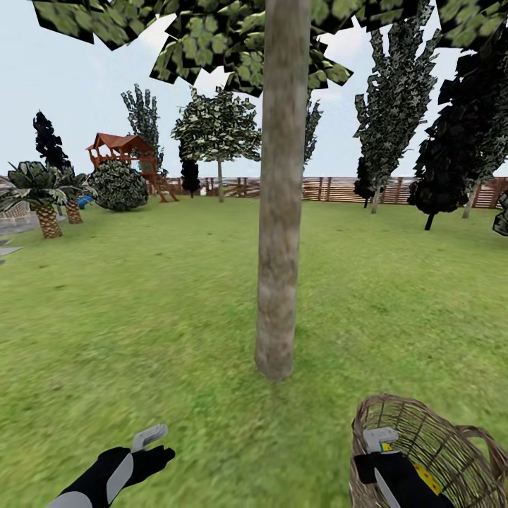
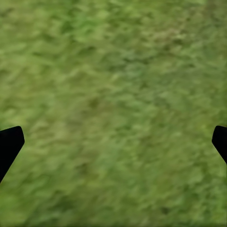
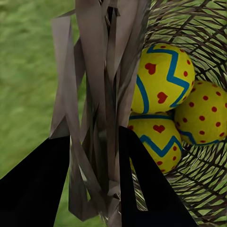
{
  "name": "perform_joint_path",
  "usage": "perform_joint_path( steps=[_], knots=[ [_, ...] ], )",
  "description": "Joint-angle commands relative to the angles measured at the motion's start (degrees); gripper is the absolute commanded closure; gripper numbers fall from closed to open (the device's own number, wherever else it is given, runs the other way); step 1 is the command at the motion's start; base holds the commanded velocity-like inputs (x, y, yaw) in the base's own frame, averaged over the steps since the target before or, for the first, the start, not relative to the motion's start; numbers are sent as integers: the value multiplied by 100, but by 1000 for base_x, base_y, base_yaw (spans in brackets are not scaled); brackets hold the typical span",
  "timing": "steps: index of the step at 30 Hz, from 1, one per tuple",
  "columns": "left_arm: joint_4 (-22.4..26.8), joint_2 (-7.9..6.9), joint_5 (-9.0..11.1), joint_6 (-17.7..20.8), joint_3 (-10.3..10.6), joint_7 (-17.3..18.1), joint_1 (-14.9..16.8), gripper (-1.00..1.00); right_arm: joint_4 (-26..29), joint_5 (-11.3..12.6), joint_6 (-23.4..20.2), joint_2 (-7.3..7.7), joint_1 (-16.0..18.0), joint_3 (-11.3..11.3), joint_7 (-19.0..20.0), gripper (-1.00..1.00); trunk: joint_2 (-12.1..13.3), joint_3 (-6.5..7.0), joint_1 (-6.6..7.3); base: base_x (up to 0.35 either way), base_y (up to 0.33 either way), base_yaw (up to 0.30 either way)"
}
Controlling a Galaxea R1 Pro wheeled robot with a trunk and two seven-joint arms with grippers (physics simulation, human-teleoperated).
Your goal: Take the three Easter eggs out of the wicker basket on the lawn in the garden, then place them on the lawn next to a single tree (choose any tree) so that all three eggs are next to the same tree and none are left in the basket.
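I stand on the lawn of the garden, facing the tree, whose thick grey-brown trunk rises straight in front of me. My right gripper is clenched on the near wall of the wicker basket. In the right wrist view 1 dark finger sits outside the woven wall and the other inside it, pinching the brown strands between them. The basket is close in front of me on the right, nearer to me than the trunk. All 3 Easter eggs lie inside the basket, yellow with red marks and blue zigzag bands, packed touching one another. In the head view a bit of yellow egg shows beside my right wrist.

My left gripper hangs low over bare grass left of the trunk, released and grasping nothing; its 2 dark fingertips sit at opposite edges of the left wrist view. A brown slat fence bounds the lawn far behind, with palms and a red-roofed play structure at far left.
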State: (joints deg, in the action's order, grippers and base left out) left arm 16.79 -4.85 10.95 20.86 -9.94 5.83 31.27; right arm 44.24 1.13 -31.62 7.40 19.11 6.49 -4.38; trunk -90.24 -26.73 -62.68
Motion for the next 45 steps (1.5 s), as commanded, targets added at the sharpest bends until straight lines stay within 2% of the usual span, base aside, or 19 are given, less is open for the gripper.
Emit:
perform_joint_path(
  steps=[1,45],
  knots=[
    [9,2,23,41,-29,14,2,-100,9,-34,-36,7,5,35,-38,100,-45,-25,-22,0,0,0],
    [0,2,21,41,-34,14,2,-100,7,-43,-43,7,5,51,-42,100,-1810,-815,-989,0,0,0]
  ],
)
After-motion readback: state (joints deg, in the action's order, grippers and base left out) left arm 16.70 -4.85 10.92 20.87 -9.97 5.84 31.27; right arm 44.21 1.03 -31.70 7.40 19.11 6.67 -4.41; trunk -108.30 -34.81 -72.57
